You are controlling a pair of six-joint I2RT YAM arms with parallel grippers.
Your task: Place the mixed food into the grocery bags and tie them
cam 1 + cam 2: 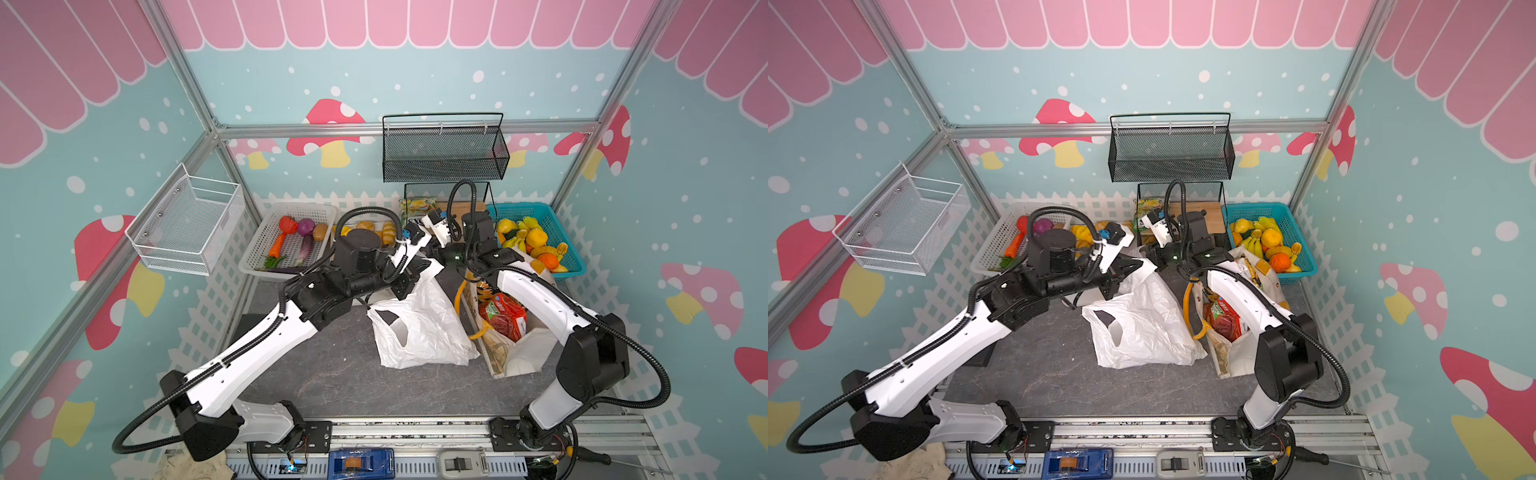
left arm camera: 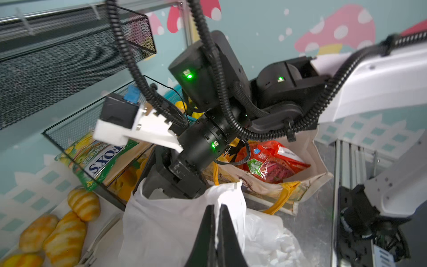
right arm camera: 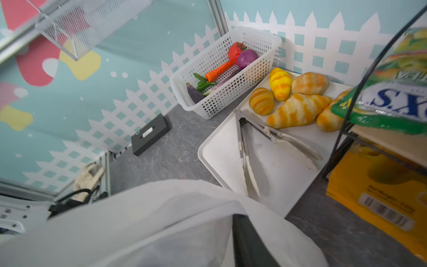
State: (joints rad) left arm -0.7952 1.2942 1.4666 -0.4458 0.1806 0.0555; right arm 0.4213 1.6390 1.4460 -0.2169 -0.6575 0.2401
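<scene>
Here, the white plastic bag [image 1: 419,328] lies on the table [image 1: 332,374], with the tote [image 1: 528,353] just beside it at 3 o'clock: two bags. One red snack packet [image 1: 505,318] sits inside the tote. The left tool [image 2: 217,208] is clamped on the plastic bag's rim. The right tool [image 2: 166,185] is at that bag's 12 o'clock, and I cannot tell how far it is open. One vegetable basket [image 1: 257,245] sits at 10 o'clock.

Left pincer [image 1: 420,266] seemingly on white plastic bag [image 1: 419,332], beside tote [image 1: 528,353].
</scene>
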